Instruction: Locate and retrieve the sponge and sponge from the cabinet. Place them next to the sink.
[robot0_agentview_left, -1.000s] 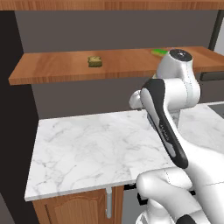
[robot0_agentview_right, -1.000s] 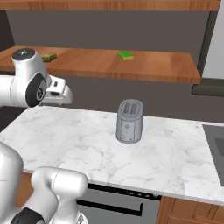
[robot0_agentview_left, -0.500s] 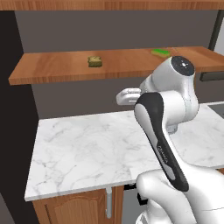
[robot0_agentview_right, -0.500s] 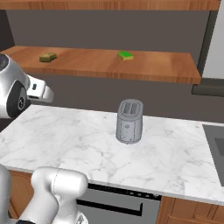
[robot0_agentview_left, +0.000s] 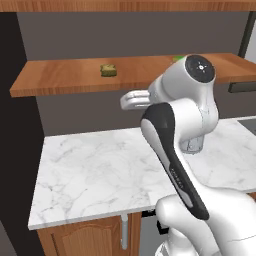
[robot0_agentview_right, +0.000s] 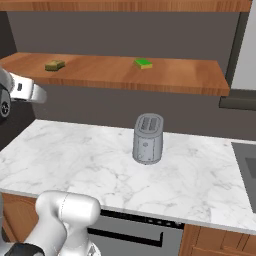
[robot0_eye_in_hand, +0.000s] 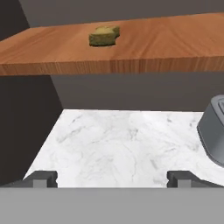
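My claw (robot0_eye_in_hand: 112, 178) is spread wide with nothing between its fingertips (robot0_eye_in_hand: 43, 177), hanging above the white marble bench (robot0_eye_in_hand: 127, 148) and below the level of the shelf. The grey toaster (robot0_agentview_right: 148, 138) stands upright on the bench, off to the right of my claw. Beyond it, the long reddish-brown wooden shelf (robot0_agentview_right: 165, 75) runs along the wall. The olive-yellow sponge (robot0_eye_in_hand: 103, 36) lies on the shelf ahead of my claw, toward the shelf's left end. The bright green sponge (robot0_agentview_right: 143, 63) lies flat farther right on the same board, well apart from the first.
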